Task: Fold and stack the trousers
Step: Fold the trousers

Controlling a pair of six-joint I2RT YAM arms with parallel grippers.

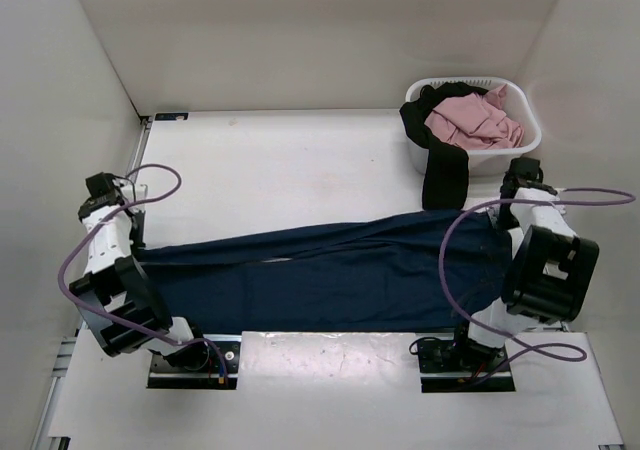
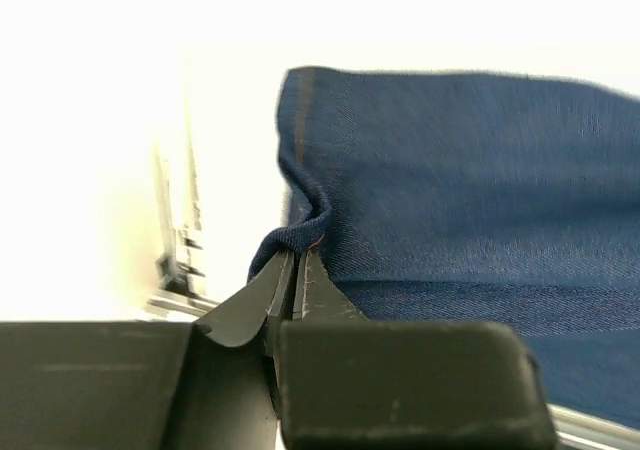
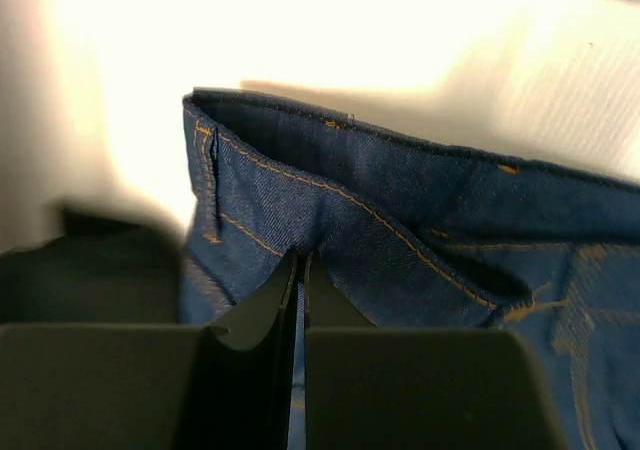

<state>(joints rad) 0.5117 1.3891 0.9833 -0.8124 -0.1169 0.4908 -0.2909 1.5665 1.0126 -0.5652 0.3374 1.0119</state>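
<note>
The trousers (image 1: 330, 275), dark navy denim with tan stitching, lie stretched left to right across the near half of the table, legs pointing left and waist at the right. At the leg end my left gripper (image 2: 298, 252) is shut on a pinched fold of the hem (image 2: 300, 232). My right gripper (image 3: 300, 258) is shut on the denim just below the waistband (image 3: 400, 160) at the right end. In the top view the left arm (image 1: 112, 270) stands at the trousers' left tip and the right arm (image 1: 545, 260) at their right end; both grips are hidden there.
A white laundry basket (image 1: 525, 148) stands at the far right, holding a pink garment (image 1: 470, 120) and a black garment (image 1: 445, 165) that hangs over its front onto the table. White walls close in the table on the left, back and right.
</note>
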